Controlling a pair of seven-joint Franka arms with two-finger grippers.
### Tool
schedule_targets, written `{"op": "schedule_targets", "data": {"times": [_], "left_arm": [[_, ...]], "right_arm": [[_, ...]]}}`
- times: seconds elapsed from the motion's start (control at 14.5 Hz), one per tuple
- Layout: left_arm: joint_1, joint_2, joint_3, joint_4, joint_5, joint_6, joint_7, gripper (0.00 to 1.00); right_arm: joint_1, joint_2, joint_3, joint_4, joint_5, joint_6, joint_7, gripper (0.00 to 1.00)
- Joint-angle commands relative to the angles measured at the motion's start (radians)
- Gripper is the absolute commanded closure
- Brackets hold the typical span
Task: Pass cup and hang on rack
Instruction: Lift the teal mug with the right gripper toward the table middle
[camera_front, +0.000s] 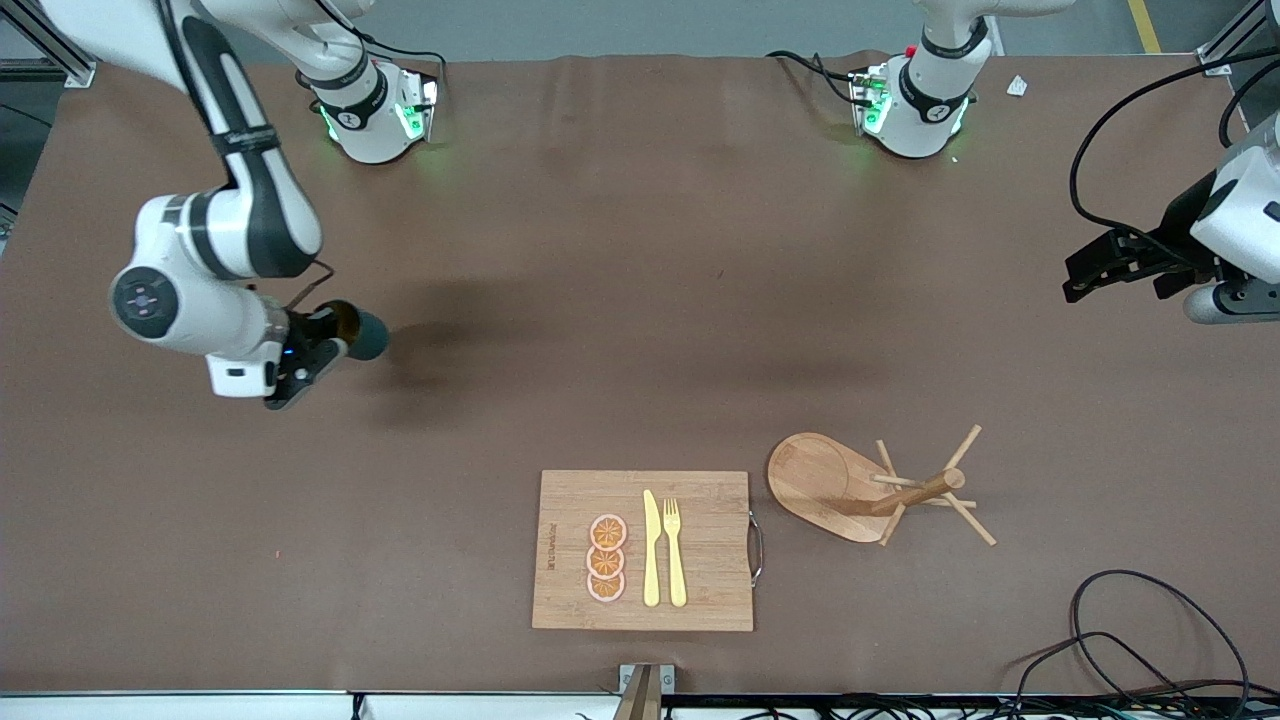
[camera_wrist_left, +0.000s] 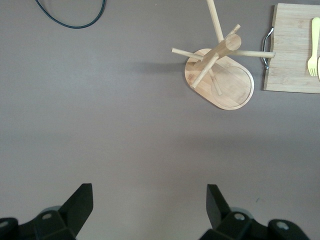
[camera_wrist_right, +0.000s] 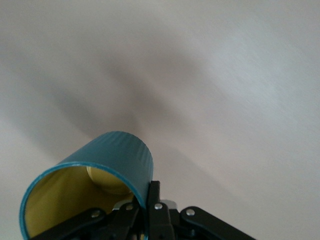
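The cup (camera_front: 366, 335) is dark teal-grey and ribbed outside, with a yellow inside (camera_wrist_right: 60, 200). It is tipped on its side over the bare table toward the right arm's end. My right gripper (camera_front: 336, 346) is shut on its rim wall, one finger inside and one finger (camera_wrist_right: 154, 192) outside. The rack (camera_front: 860, 487), a light wooden mug tree with an oval base and thin pegs, stands beside the cutting board; it also shows in the left wrist view (camera_wrist_left: 220, 75). My left gripper (camera_front: 1085, 270) hangs open and empty over the left arm's end of the table, fingers (camera_wrist_left: 80, 202) wide apart.
A wooden cutting board (camera_front: 700, 590) with orange slices (camera_front: 607, 557), a yellow knife (camera_front: 651, 548) and a fork (camera_front: 674, 550) lies near the front edge. Black cables (camera_front: 1120, 640) trail at the front corner by the left arm's end.
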Motion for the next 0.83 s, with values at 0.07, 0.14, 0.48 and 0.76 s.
{"op": "schedule_targets", "data": {"times": [0.07, 0.14, 0.48, 0.76], "left_arm": [[0.003, -0.001, -0.001, 0.004, -0.003, -0.005, -0.009, 0.0], [0.003, -0.001, -0.001, 0.004, -0.003, -0.005, -0.009, 0.0], [0.003, -0.001, -0.001, 0.004, -0.003, -0.005, -0.009, 0.0], [0.003, -0.001, -0.001, 0.004, -0.003, -0.005, -0.009, 0.0]], "right_arm": [[0.005, -0.022, 0.169, 0.005, 0.007, 0.007, 0.292, 0.99], [0.021, -0.019, 0.209, 0.022, 0.007, 0.024, 0.393, 0.99], [0.235, 0.085, 0.239, 0.138, -0.006, 0.124, 0.772, 0.99], [0.361, 0.203, 0.236, 0.272, -0.071, 0.131, 0.94, 0.99]]}}
